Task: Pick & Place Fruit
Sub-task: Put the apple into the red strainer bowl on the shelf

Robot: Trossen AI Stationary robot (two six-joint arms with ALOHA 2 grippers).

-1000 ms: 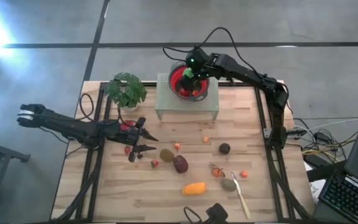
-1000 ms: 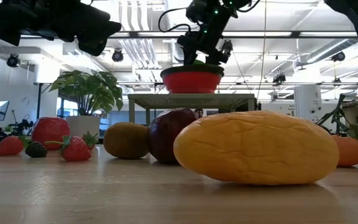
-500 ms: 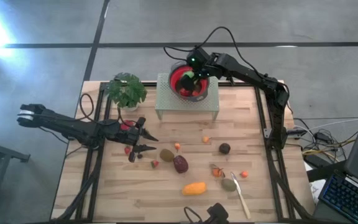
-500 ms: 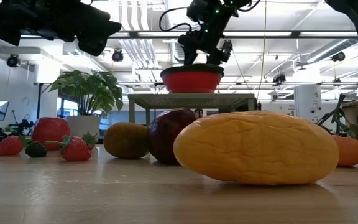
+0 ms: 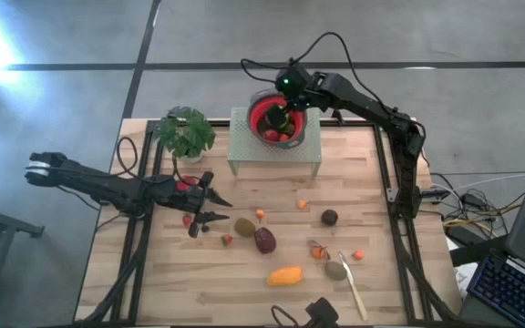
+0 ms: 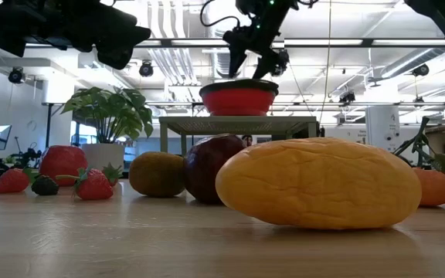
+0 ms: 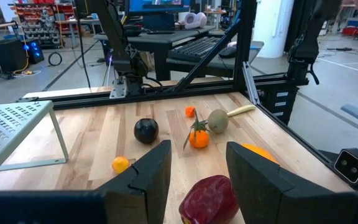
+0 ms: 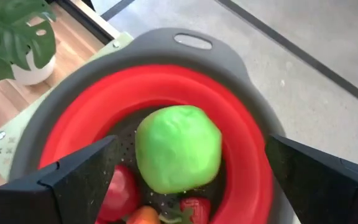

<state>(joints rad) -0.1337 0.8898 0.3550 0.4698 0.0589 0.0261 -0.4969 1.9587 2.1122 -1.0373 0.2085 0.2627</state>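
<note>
The yellow-orange mango [image 5: 284, 275] lies nearest, long axis across the table, well short of the red colander [image 5: 264, 113]. The left gripper [image 5: 206, 206] hovers part-open, empty. Farthest, the right gripper [image 5: 281, 117] spreads wide above the colander, green apple [image 8: 178, 148] resting inside, evidently released.

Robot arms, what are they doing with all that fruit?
They're putting fruit into the red bowl on the stand. The right gripper hangs open over the bowl, with the green apple lying inside among red pieces. The left gripper waits over the table, where more fruit lies scattered.
</note>
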